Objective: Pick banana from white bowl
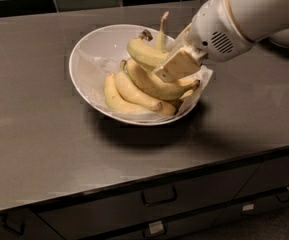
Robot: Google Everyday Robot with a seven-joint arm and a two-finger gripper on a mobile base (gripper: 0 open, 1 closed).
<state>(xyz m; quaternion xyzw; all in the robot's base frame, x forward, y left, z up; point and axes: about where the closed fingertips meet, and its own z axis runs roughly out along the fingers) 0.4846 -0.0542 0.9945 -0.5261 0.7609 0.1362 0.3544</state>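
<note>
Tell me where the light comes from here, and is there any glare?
Camera view: the bowl throws a dark shadow forward onto the counter, so light likely comes from above and behind; the counter shows soft sheen, no harsh glare; the end effector, holding the banana above the bowl's right side, is evenly lit.

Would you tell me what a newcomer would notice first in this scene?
A white arm slants down from the upper right, its gripper over the white bowl with jaws clamped on the banana, the topmost of the bunch. The bowl sits on the grey worktop, with other bananas lying beneath.
</note>
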